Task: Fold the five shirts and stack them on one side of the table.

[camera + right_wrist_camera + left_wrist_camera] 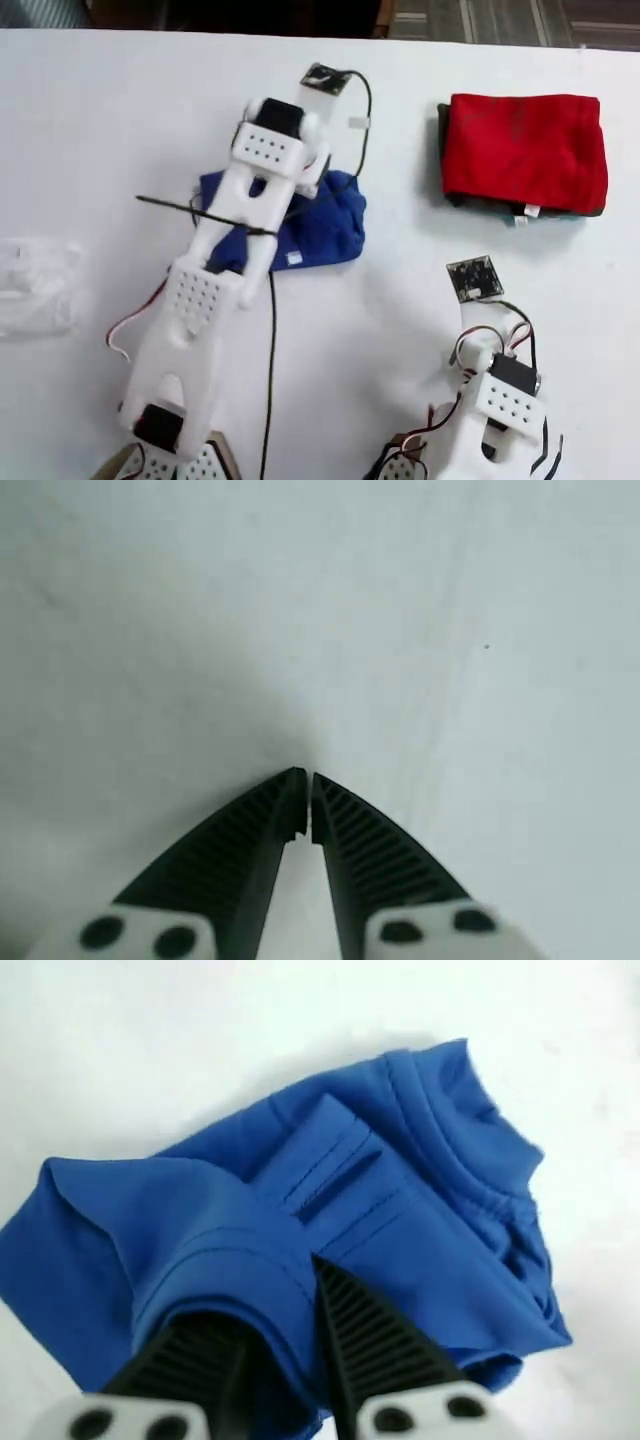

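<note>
A blue shirt (330,225) lies crumpled and partly folded left of the table's middle; up close its collar and hems (420,1210) show. My left arm (265,170) stretches over it. My left gripper (290,1280) is shut on a fold of the blue shirt, and cloth drapes over one finger. A folded red shirt (525,150) tops a stack at the far right, with darker folded shirts (444,130) peeking out beneath. My right arm (505,400) rests near the front right, and my right gripper (305,780) is shut on nothing over bare white table.
A clear crumpled plastic bag (35,285) lies at the left edge. The white table (120,110) ends along the far side. Black cables (270,350) trail from the left arm across the front.
</note>
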Tool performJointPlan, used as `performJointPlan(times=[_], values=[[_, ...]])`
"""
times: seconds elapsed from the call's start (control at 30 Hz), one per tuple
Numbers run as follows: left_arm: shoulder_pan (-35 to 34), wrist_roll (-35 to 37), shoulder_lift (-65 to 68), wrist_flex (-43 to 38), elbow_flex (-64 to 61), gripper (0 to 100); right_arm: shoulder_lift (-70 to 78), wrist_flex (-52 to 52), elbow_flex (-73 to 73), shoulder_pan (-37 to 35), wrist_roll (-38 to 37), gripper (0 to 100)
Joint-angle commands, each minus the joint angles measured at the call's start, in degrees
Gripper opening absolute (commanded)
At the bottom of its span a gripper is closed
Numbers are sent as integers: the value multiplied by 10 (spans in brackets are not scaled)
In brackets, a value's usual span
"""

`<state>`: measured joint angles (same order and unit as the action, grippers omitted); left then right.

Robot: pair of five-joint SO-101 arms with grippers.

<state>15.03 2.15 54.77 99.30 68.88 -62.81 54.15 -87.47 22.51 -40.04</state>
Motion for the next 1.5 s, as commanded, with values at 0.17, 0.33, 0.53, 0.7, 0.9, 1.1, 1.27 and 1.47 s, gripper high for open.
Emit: performJointPlan(times=[0.17, 0.33, 0.53, 0.7, 0.9, 1.1, 1.27, 1.47], values=[[58, -1, 4, -2, 75, 25, -11, -5, 2, 1, 1, 19], [57, -2, 39, -20, 73, 30, -11, -5, 2, 1, 1, 19], [41, -3, 25, -4, 80, 238, -11, -5, 2, 0, 1, 19], [-10, -3, -25, 30, 126, 203, -11, -5, 2, 0, 1, 19], [-71, -2, -72, 29, 128, 194, -11, -5, 2, 0, 1, 19], [-99, -3, -36, 29, 67, 191, -11, -5, 2, 0, 1, 19], [-77, -16, 6, 29, 7, 191, -11, -5, 2, 0, 1, 19], [-56, -18, 18, 28, 4, 191, -29, 3, -1, 0, 1, 19]])
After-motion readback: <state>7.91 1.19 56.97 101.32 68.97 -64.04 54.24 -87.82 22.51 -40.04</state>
